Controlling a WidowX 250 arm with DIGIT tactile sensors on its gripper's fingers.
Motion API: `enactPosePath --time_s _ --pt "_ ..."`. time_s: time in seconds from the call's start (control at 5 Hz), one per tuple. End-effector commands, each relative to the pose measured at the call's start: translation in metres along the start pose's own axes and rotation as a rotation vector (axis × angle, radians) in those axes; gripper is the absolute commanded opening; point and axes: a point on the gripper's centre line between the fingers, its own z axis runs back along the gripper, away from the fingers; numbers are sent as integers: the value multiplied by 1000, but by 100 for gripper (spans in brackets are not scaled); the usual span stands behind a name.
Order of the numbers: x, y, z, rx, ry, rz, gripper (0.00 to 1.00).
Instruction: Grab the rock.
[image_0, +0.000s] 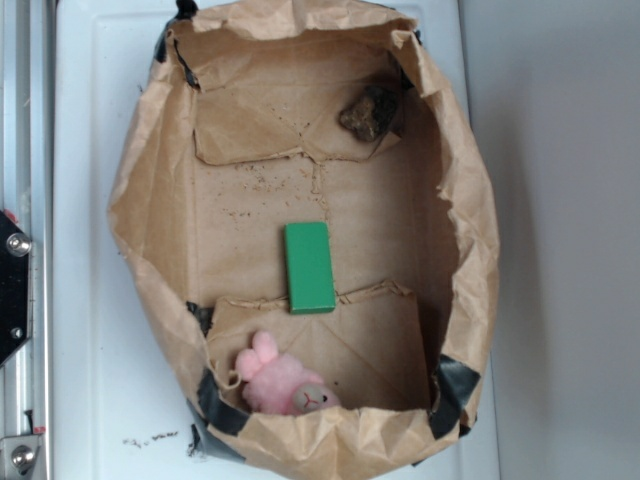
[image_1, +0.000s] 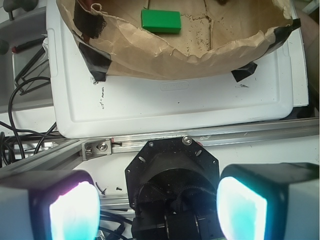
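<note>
You have the whole grab left to do: your hand (image_1: 152, 207), fingers spread wide and empty, hangs outside the crumpled brown paper bag (image_0: 470, 230), while the small dark lumpy rock (image_0: 368, 112) sits untouched in its far corner, well apart from the flat green block (image_0: 308, 266).

This looks like a robotics lab bench. A white plastic tray (image_1: 175, 107) serves as the work surface, with an aluminium extrusion rail (image_1: 200, 137) bolted along its edge and loose black cables (image_1: 20, 90) trailing just beside it. On the tray sits a taped-open brown paper bag (image_0: 150, 200).
</note>
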Motion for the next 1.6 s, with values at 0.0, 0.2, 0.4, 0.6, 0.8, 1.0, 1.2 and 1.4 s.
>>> enactPosePath --time_s 0.0,0.2,0.4,0.6,0.8,1.0,1.2,1.4 --pt "0 0 0 0 0 0 100" --pt "49 -1 -8 1 -1 96 100" --pt "92 5 -25 -26 53 129 100" --pt "122 15 -38 -28 6 262 100" --pt "141 29 -59 -133 2 523 100" --pt "153 39 -79 -143 -77 693 100" --pt "166 53 -102 -129 -83 831 100" --pt "170 66 -116 -91 -131 923 100"
